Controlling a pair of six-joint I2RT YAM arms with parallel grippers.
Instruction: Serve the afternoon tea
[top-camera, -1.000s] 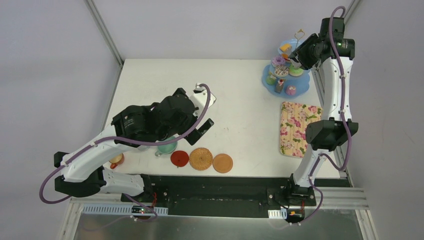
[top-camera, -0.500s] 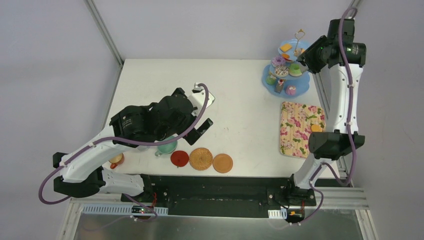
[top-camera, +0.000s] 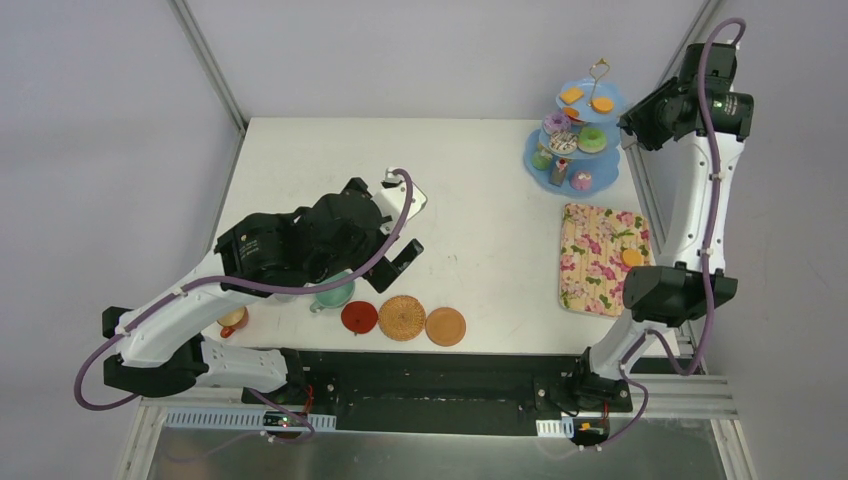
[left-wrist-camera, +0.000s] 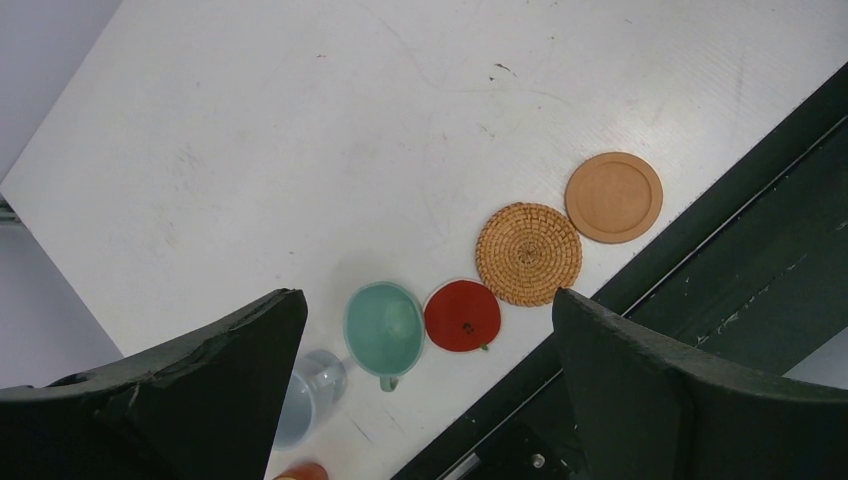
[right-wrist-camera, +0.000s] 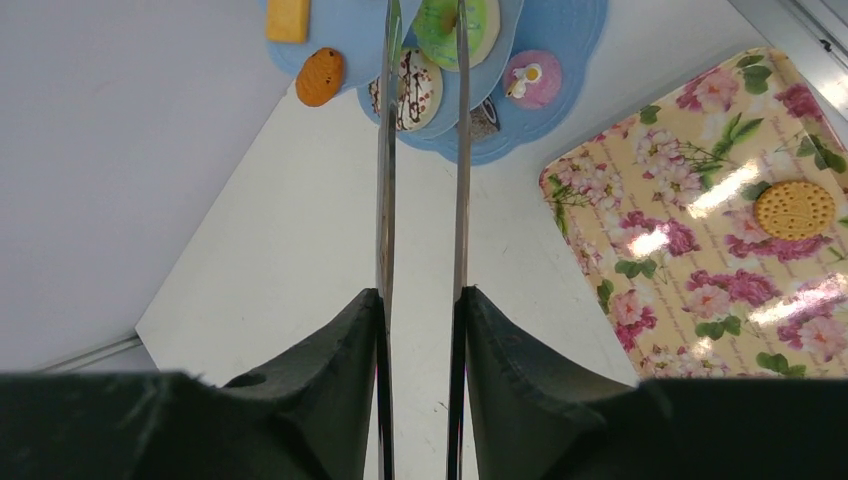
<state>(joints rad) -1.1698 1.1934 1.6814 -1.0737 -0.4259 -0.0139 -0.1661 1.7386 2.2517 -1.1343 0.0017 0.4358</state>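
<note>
Three coasters (top-camera: 402, 317) lie in a close row near the front edge of the bench (top-camera: 480, 220); from the left we count red, woven and tan. We see the mint cup (left-wrist-camera: 384, 328) upright on bare bench just beside the red one. The grey-blue cup (left-wrist-camera: 312, 392) stands on the mint cup's other side, partly hidden by a finger in the left wrist view. The orange cup (top-camera: 233, 320) sits farther left, near the front edge. The left gripper (left-wrist-camera: 425, 300) hangs above the cups and coasters with its fingers spread wide and nothing between them.

At the far right corner we find the stand (right-wrist-camera: 575, 35) with treats on its tiers. A yellow biscuit (right-wrist-camera: 288, 18) and an orange biscuit (right-wrist-camera: 320, 76) lie on top. A green donut (right-wrist-camera: 450, 20) and a white drizzled donut (right-wrist-camera: 410, 75) are in the middle, and a pink cake (right-wrist-camera: 530, 78) is on the bottom. The tray (right-wrist-camera: 680, 250) lies flat just in front of the stand, with one round biscuit (right-wrist-camera: 794, 208) on it near its right edge.

The right gripper (right-wrist-camera: 422, 300) is raised to the right of the stand and pinches the tongs (right-wrist-camera: 387, 150), one blade against each finger. The blades stand apart and run out of the top of the wrist view, so we cannot see their tips.
</note>
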